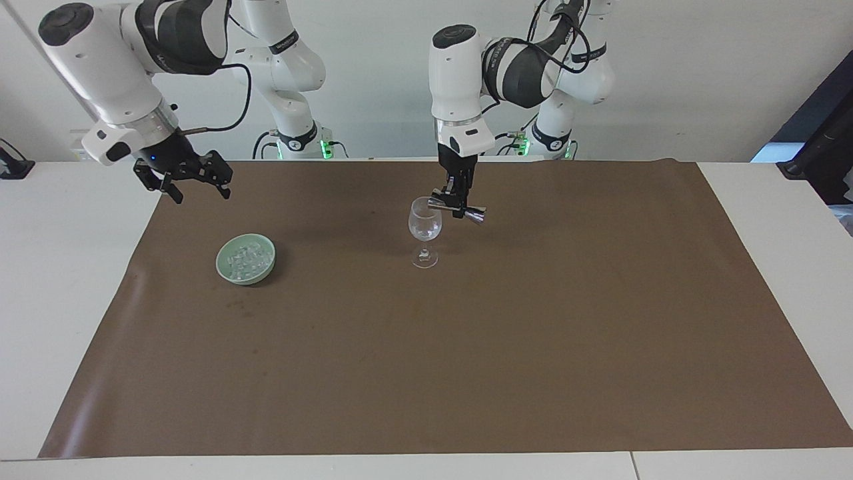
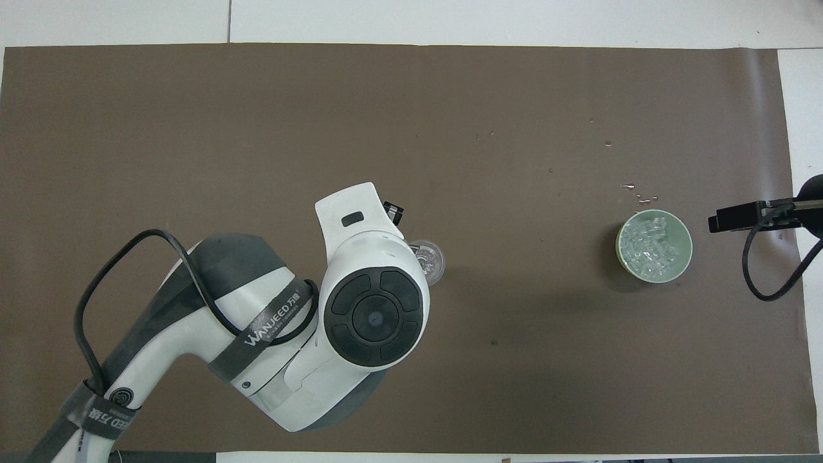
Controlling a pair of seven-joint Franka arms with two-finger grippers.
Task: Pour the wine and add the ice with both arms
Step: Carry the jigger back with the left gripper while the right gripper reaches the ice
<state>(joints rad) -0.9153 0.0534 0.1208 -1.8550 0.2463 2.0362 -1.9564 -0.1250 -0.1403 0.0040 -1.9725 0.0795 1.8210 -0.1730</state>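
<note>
A small metal jigger [image 1: 458,208] is held clenched in the left gripper [image 1: 460,203], tipped sideways with its mouth at the rim of the stemmed glass [image 1: 424,230] near the middle of the facing view. The right gripper [image 1: 188,175], jaws spread and holding nothing, hangs at the upper left of that view, above the brown mat's [image 1: 466,347] edge and short of the pale green bowl [image 1: 246,259], where the ice [image 2: 652,243] is heaped. A nudge of the jigger against the rim could topple the glass (its foot is narrow). Cubes could also slip from the jaws and scatter on the counter [image 1: 60,267]; droplets already lie by the bowl in the overhead view.
</note>
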